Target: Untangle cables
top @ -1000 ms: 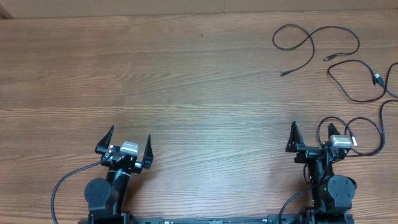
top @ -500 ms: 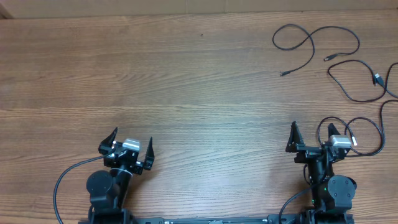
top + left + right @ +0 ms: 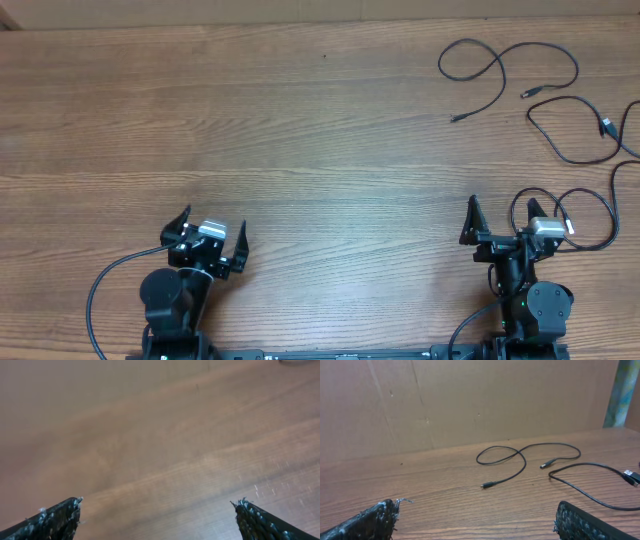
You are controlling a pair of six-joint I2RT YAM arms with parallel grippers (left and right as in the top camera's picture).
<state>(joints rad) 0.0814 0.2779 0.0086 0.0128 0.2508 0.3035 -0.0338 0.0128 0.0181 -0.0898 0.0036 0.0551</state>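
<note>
Three thin black cables lie apart at the far right of the table. The first cable (image 3: 440, 63) forms a loop, and shows in the right wrist view as a curl (image 3: 520, 455) with a small plug (image 3: 489, 484). The second cable (image 3: 529, 115) curves below it and ends in a plug (image 3: 606, 126). The third cable (image 3: 613, 190) comes in from the right edge and loops close around my right gripper (image 3: 502, 205), which is open and holds nothing. My left gripper (image 3: 210, 225) is open over bare wood (image 3: 160, 460), far from all cables.
Thicker black wires (image 3: 100, 295) run from both arm bases at the near edge. A brown cardboard wall (image 3: 470, 400) stands behind the table's far edge. The second cable (image 3: 590, 487) passes just ahead of my right gripper's right finger (image 3: 580, 522).
My left gripper has moved down slightly and turned a little. The right arm and the cables have not moved.
</note>
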